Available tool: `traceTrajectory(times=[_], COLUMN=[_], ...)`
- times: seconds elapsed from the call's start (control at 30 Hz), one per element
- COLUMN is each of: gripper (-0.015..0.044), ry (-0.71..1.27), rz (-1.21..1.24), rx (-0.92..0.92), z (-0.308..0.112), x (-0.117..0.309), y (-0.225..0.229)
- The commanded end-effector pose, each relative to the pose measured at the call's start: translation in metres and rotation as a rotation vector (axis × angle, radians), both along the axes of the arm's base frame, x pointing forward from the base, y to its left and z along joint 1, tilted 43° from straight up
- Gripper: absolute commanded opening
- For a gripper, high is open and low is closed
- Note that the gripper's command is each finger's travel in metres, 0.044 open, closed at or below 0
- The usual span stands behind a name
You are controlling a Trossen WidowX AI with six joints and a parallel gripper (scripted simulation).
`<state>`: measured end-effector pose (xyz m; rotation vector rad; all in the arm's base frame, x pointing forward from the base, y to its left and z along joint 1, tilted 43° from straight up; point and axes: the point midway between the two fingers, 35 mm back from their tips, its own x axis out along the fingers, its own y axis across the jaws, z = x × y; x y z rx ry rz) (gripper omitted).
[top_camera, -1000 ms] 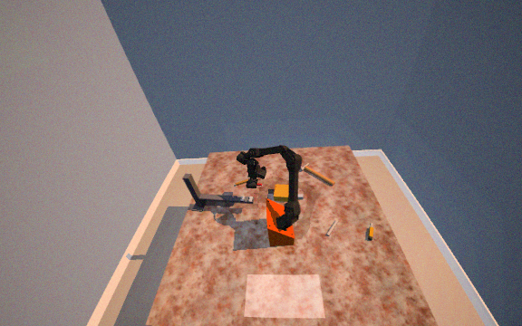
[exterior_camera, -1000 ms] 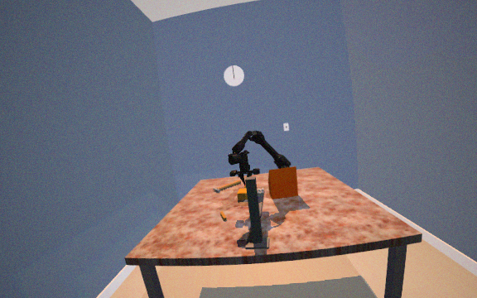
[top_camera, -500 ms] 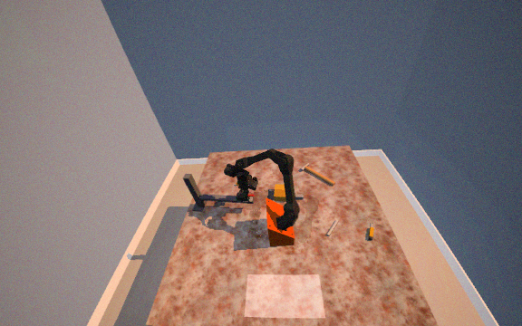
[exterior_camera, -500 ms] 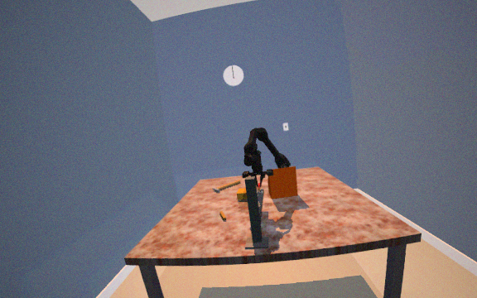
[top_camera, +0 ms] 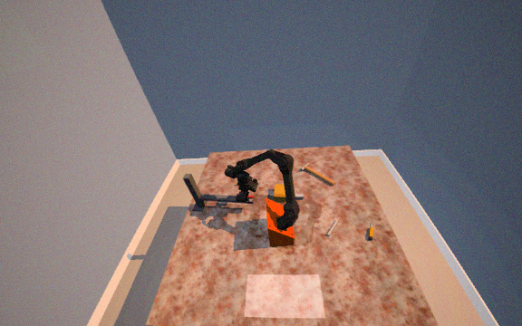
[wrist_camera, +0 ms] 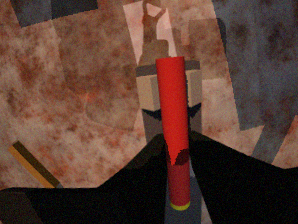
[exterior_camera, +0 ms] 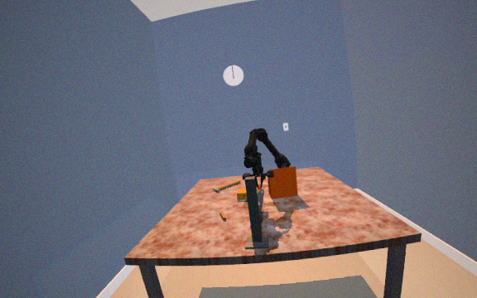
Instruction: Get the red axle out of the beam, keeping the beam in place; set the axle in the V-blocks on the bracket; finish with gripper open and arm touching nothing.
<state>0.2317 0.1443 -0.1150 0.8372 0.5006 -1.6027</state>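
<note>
And here's the gripper (top_camera: pixel 243 197) (exterior_camera: pixel 258 180) (wrist_camera: pixel 176 139), pincer clamped on the red axle (top_camera: pixel 251 196) (exterior_camera: pixel 259 187) (wrist_camera: pixel 172 110), which is out of the beam (top_camera: pixel 299 196)! From the top view, that axle is left of the beam, over the near end of the bracket's arm by the V-blocks (wrist_camera: pixel 147 95); whether it touches them, I can't tell.

The bracket's dark post (top_camera: pixel 193 190) (exterior_camera: pixel 253 211) stands upright at the left of the table (top_camera: pixel 347 272) (exterior_camera: pixel 325 215). The yellow block (top_camera: pixel 279 190) (exterior_camera: pixel 242 194) sits with the beam, just beyond the orange box (top_camera: pixel 280 237) (exterior_camera: pixel 282 183), and the black arm (top_camera: pixel 289 181) (exterior_camera: pixel 273 149) reaches up and leftward from that box. Far right, a hammer (top_camera: pixel 320 176) (exterior_camera: pixel 229 186) lies flat; at the near side, a pale rectangle (top_camera: pixel 284 296).
</note>
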Motion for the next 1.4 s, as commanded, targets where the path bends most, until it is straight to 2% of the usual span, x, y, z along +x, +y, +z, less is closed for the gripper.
traceTrajectory(times=[0.0,0.07,0.63,0.9,1.37], gripper=[0.0000,0.0000,0.0440,0.0440,0.0440], ry=[0.001,0.001,0.001,0.002,0.003], rz=[0.003,0.003,0.002,0.003,0.009], rx=[-0.004,-0.004,-0.004,-0.003,-0.006], z=[-0.004,-0.005,0.001,0.016,0.011], x=[-0.001,-0.001,0.000,0.000,0.000], y=[-0.005,-0.005,0.001,0.014,0.009])
